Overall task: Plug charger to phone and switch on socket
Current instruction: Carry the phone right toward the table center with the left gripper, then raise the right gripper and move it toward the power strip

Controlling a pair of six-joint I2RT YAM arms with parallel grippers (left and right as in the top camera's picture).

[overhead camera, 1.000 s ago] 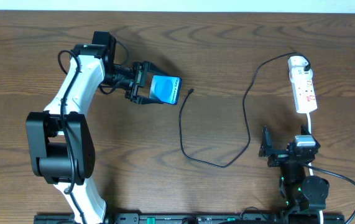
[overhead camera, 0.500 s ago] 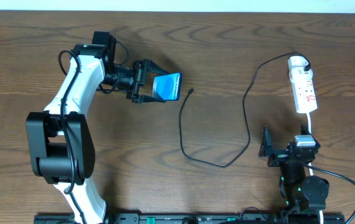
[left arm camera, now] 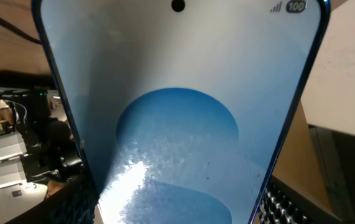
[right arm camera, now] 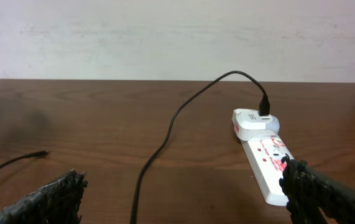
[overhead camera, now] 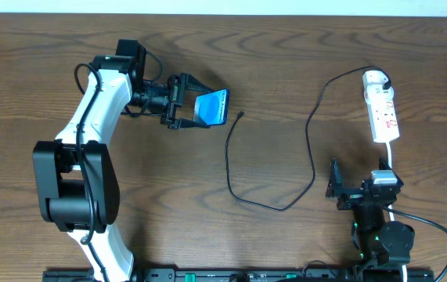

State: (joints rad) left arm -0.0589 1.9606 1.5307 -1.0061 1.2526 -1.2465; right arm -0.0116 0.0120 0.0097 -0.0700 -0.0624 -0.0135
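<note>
My left gripper (overhead camera: 182, 103) is shut on the phone (overhead camera: 213, 107), a slim handset with a bright blue screen, held tilted above the table at the upper middle. The phone fills the left wrist view (left arm camera: 177, 112), between the two fingers. The charger cable (overhead camera: 231, 168), thin and black, loops across the table; its plug tip (overhead camera: 241, 116) lies just right of the phone, and its other end sits in a white adapter (overhead camera: 375, 77). The adapter is plugged into the white socket strip (overhead camera: 384, 116) at the right. My right gripper (overhead camera: 337, 189) is open and empty, below the strip. In the right wrist view the strip (right arm camera: 267, 165) and cable (right arm camera: 165, 140) lie ahead.
The strip's white cord (overhead camera: 411, 218) runs down past the right arm's base. A pale wall (right arm camera: 177, 37) stands behind the table's far edge. The black cable lies on the brown wood (overhead camera: 286, 63) between the phone and the strip.
My left gripper has tipped the phone up more steeply and shifted it slightly up and right. The right arm and the cable have not moved.
</note>
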